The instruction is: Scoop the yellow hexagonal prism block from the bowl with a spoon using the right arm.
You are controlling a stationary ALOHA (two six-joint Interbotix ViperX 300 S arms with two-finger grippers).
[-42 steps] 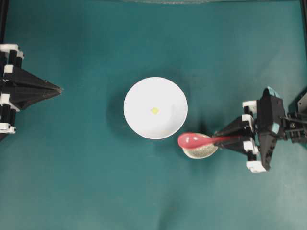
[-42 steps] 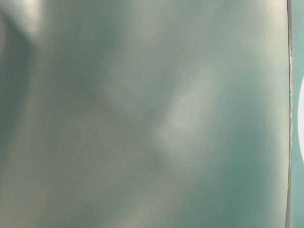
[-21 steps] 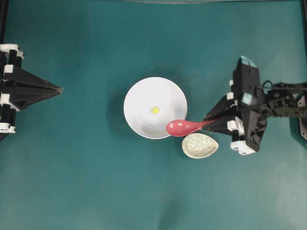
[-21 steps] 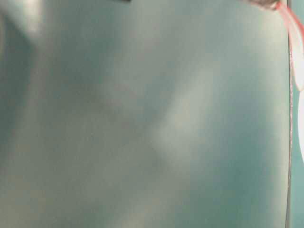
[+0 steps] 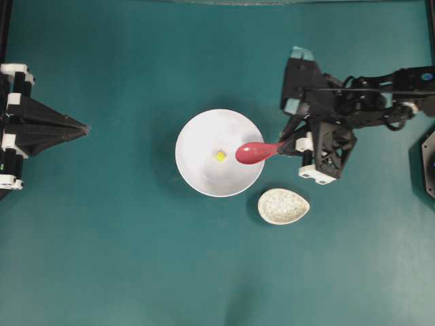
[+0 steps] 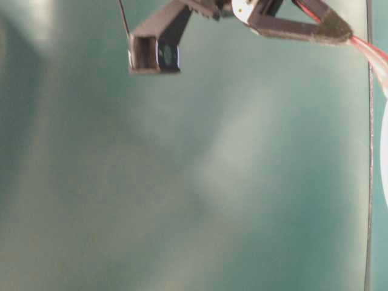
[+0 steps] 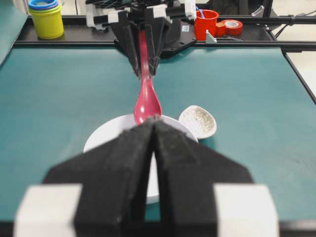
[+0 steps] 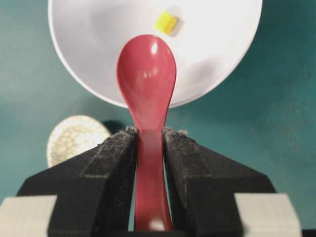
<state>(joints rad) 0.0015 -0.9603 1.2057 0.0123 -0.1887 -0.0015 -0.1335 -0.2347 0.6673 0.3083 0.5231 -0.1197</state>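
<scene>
The white bowl (image 5: pixel 204 173) stands mid-table with the tiny yellow hexagonal prism block (image 5: pixel 220 156) near its middle. My right gripper (image 5: pixel 285 145) is shut on the handle of the pink-red spoon (image 5: pixel 255 152), whose scoop hangs over the bowl's right part, just right of the block. In the right wrist view the gripper (image 8: pixel 149 134) clamps the spoon (image 8: pixel 147 79) with the block (image 8: pixel 165 22) beyond the scoop's tip in the bowl (image 8: pixel 89 44). My left gripper (image 5: pixel 83 127) is shut and empty at the far left; it shows shut in its own view (image 7: pixel 154 121).
A small speckled beige spoon rest (image 5: pixel 283 206) lies empty just below and right of the bowl. Beyond the table's far edge in the left wrist view stand a yellow cup (image 7: pixel 45 19), a red cup (image 7: pixel 206 22) and tape (image 7: pixel 231 26).
My right gripper has carried the spoon up and left, from above the spoon rest to over the bowl's right part. The left arm has not moved.
</scene>
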